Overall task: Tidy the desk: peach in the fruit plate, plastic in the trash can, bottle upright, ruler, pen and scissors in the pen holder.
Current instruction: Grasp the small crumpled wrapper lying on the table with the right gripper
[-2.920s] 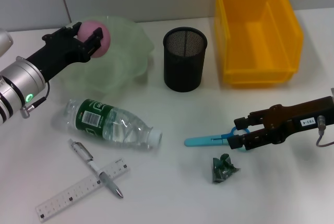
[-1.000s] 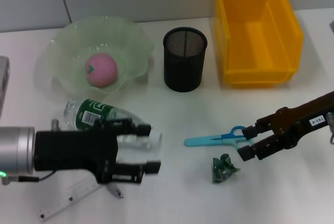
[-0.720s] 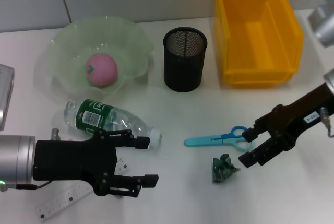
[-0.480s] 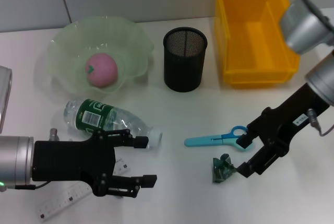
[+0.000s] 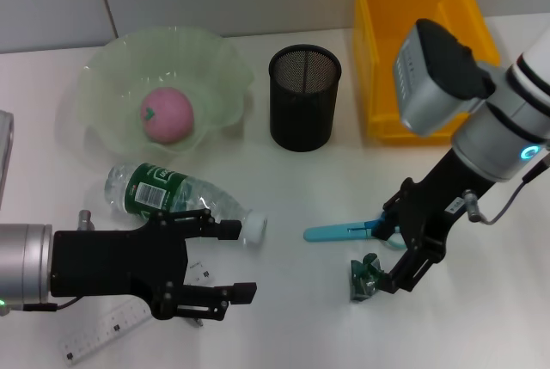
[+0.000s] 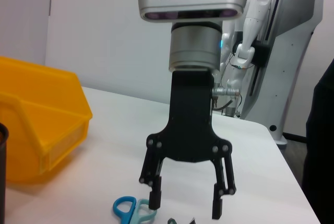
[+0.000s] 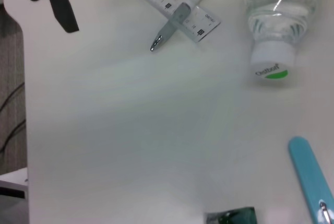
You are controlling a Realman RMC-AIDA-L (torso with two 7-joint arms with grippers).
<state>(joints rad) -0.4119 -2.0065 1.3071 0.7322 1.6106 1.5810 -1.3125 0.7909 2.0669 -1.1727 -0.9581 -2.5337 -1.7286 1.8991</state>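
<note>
Since the earlier head views, the peach [image 5: 167, 114] has gone from the left gripper [image 5: 233, 260] into the fruit plate [image 5: 105, 68], and that gripper, fingers spread, has moved across over the pen [image 7: 181, 11] and ruler [image 5: 99, 335] at the near left, beside the lying bottle [image 5: 182, 202]. Right gripper [image 5: 389, 253], jaws apart, has swung from beside the scissors [image 5: 344, 231] to stand tilted over the crumpled plastic [image 5: 363, 279], one finger near the scissors' handles, the other just beside the wad. Judged from this, the peach step is done; the plastic pick-up appears next, with bottle, ruler, pen and scissors outstanding. Room is tight: scissors lie just beside the plastic, so closing fingers may catch them. Open tabletop separates the plastic from the yellow bin [image 5: 425, 58]; the pen holder [image 5: 304, 98] stands well apart.
</note>
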